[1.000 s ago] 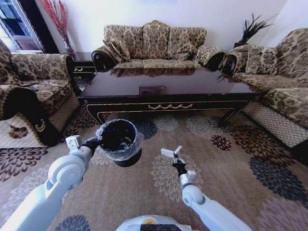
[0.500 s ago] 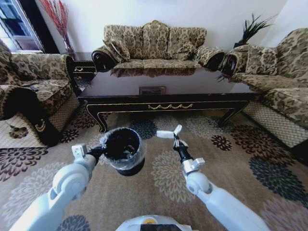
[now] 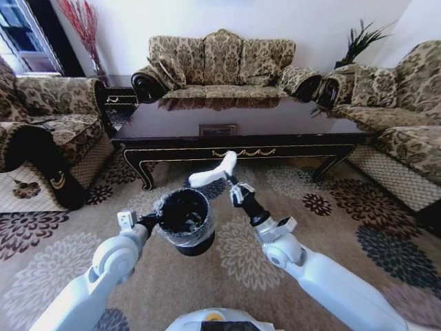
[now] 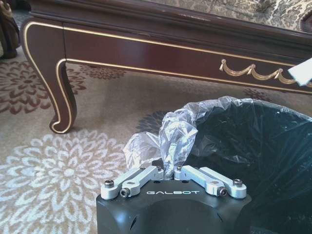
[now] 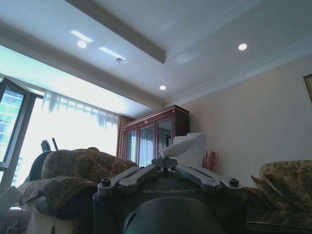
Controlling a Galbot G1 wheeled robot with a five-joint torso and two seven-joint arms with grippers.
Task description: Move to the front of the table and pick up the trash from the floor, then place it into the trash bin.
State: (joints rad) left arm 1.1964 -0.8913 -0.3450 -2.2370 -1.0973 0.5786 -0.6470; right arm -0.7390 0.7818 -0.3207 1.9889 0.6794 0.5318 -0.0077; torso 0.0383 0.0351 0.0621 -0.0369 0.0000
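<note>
My left gripper (image 3: 157, 221) is shut on the rim and clear liner of the black trash bin (image 3: 185, 222), holding it off the floor (image 3: 331, 227) in front of the dark table (image 3: 289, 140). In the left wrist view the fingers of that gripper (image 4: 168, 169) pinch the liner (image 4: 170, 136) at the edge of the bin (image 4: 253, 146). My right gripper (image 3: 229, 181) is raised just beyond the bin, shut on a white paper napkin (image 3: 212, 174). Seen from the right wrist, this gripper (image 5: 164, 165) points upward with the napkin (image 5: 187, 146) sticking out past its fingers.
Sofas stand left (image 3: 41, 131), behind (image 3: 220, 65) and right (image 3: 406, 117) of the table. A small side table (image 3: 120, 98) sits in the back left corner. A curved table leg (image 4: 61, 92) stands near the bin. Open carpet lies to the right.
My right arm has lifted the napkin up and to the left, toward the table and just past the bin's rim. My left arm has carried the bin a little to the right.
</note>
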